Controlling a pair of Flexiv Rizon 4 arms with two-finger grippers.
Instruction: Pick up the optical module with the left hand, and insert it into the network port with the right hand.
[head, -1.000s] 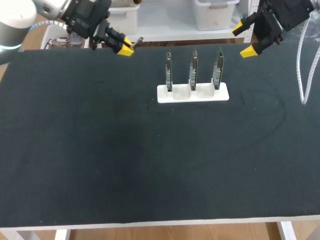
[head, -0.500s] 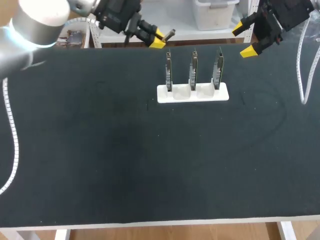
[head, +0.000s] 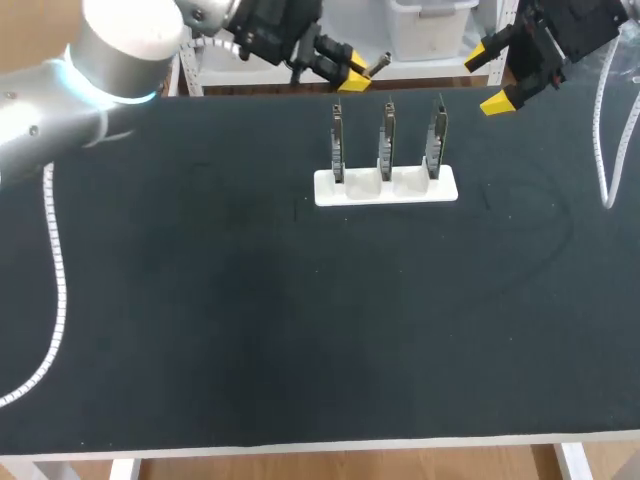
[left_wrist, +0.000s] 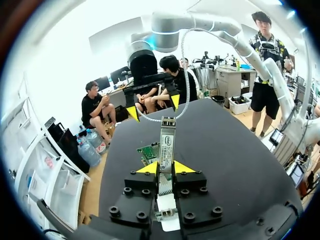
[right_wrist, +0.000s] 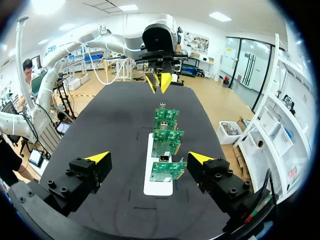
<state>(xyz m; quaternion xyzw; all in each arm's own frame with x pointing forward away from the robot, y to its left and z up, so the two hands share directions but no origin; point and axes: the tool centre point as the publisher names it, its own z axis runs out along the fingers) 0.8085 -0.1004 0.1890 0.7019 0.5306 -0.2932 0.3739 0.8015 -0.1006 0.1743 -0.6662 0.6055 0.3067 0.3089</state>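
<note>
Over the black table's (head: 200, 300) far edge, left claw (head: 355, 68) clamps the optical module (head: 378, 64); right claw (head: 488, 78) hangs wide open.

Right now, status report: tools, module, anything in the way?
Left tool shut on optical module, above the table's far edge. Right tool open, empty. Three boards upright in white holder; nothing blocking them.
</note>
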